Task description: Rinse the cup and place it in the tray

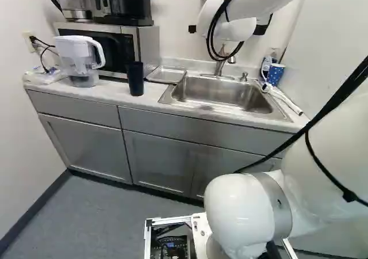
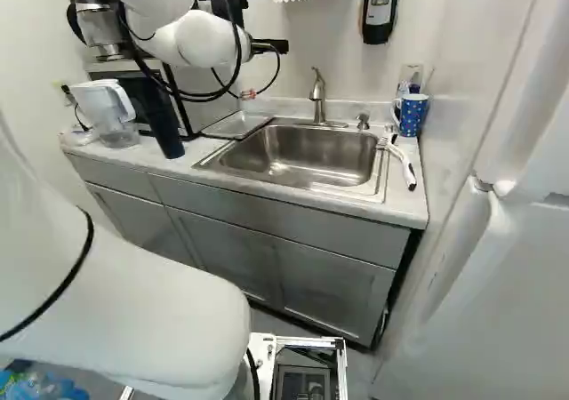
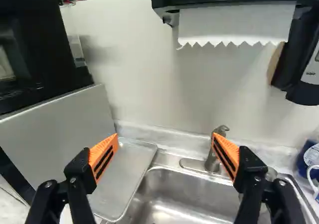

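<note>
Polka-dot mug (image 2: 412, 116), which I take to be the cup meant, stands upright beside the sink (image 2: 293, 184), its handle facing the basin. Just behind it is a bottle (image 2: 410, 80); in front lies a dish brush (image 2: 403, 164), so I'd approach from above, clear of both. My gripper (image 3: 165, 136) is spread wide and empty. I'd grip squarely, rinse under the faucet (image 2: 318, 98), then drain before the metal tray (image 3: 130, 171).

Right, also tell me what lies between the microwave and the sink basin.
The flat metal tray lies between the microwave and the sink basin; the wrist view shows it best.
</note>
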You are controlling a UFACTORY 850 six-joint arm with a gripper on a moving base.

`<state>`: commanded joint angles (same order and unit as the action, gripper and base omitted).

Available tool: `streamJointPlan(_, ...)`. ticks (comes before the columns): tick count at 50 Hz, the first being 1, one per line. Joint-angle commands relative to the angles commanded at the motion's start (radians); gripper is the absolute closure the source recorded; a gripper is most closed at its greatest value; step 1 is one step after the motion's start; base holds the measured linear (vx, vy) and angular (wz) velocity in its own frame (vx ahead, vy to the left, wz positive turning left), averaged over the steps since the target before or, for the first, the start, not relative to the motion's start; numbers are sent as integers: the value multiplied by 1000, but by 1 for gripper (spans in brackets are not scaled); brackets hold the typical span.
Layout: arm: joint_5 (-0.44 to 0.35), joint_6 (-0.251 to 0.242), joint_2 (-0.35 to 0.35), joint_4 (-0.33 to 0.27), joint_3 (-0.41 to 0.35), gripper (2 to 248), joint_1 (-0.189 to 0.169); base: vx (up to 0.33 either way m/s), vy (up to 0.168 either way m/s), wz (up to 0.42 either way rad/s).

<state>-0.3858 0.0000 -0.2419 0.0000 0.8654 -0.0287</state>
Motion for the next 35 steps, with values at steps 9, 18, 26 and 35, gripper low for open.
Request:
streamJointPlan(9,0,0,0,0,0,3,0,8,5,15)
streamJointPlan(18,0,0,0,0,0,3,0,0,0,0)
streamJointPlan(26,0,0,2,0,1,3,0,0,0,0)
streamJointPlan(35,9,0,14,0,12,3,0,0,0,0)
